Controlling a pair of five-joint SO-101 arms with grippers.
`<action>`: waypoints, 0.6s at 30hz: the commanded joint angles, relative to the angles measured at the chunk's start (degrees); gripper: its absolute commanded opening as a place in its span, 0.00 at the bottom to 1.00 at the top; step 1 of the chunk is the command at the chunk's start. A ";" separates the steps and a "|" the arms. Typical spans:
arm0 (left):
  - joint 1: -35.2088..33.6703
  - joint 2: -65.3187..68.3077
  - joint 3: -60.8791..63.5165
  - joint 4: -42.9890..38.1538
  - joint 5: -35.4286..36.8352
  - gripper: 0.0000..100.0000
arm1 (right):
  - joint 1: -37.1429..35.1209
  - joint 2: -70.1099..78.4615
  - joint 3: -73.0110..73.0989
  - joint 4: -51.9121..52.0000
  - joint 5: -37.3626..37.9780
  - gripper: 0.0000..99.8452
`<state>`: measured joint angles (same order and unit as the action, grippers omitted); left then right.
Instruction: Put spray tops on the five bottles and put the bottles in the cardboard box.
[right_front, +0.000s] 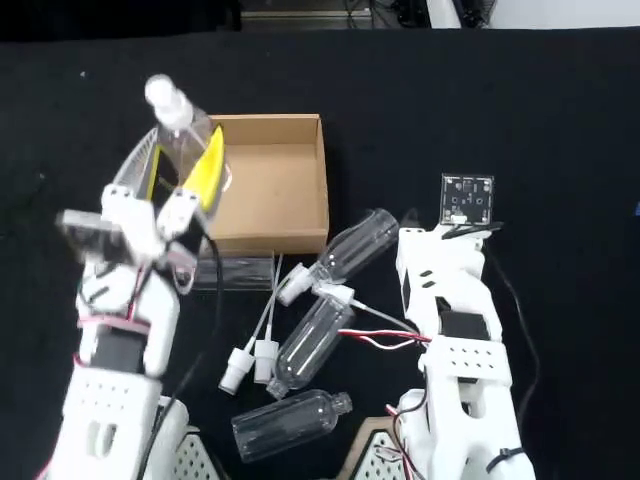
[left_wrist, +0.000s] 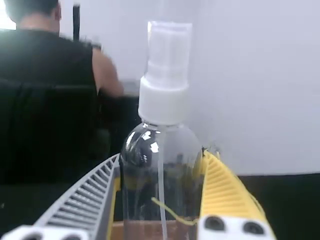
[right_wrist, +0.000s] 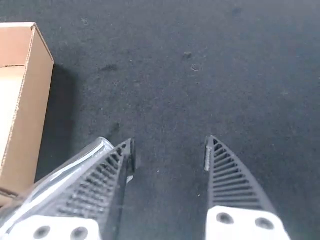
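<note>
Standing upright in the upper left of the high view, one clear bottle (right_front: 183, 140) (left_wrist: 160, 170) has its white spray top (right_front: 165, 97) (left_wrist: 165, 75) fitted. The left gripper (right_front: 183, 150) (left_wrist: 161, 159) is clamped on its body, with the grey finger (left_wrist: 85, 200) on one side and the yellow finger (left_wrist: 225, 190) on the other. The bottle overlaps the upper left corner of the cardboard box (right_front: 275, 238) (right_wrist: 22, 100). A strip of cardboard shows behind its lower body in the left wrist view. Whether the base touches the box cannot be told.

The box sits open, left of centre in the high view. A second bottle (right_front: 235, 272) lies along its front wall. A third bottle (right_front: 355, 245) lies tilted just off the box's lower right corner. A fourth bottle (right_front: 312, 345) and a fifth bottle (right_front: 290, 423) lie below it, toward the bottom edge. Loose spray tops (right_front: 250, 365) with thin tubes lie between these bottles and the left arm.

The right gripper (right_wrist: 170, 150) hangs with its jaws apart and nothing between them, low over the black table (right_front: 540, 110) (right_wrist: 200, 75). One of its fingers (right_wrist: 95, 195) overlaps the third bottle in the right wrist view. Black table surface runs from the box's right wall to the right edge of the high view, and across its top.
</note>
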<state>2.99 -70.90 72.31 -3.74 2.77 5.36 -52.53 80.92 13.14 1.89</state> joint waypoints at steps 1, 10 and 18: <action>-1.27 19.34 -11.38 0.09 0.44 0.03 | 1.14 -0.48 -0.04 -1.58 -0.09 0.20; -0.92 32.79 -13.14 -4.92 0.44 0.03 | 1.05 -0.48 -0.13 -1.58 -0.09 0.20; -1.27 46.86 -10.86 -31.65 0.44 0.03 | 0.88 -0.48 -0.22 -1.58 -0.09 0.20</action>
<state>2.29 -29.67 62.46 -22.81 2.77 5.36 -52.53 80.92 13.14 1.89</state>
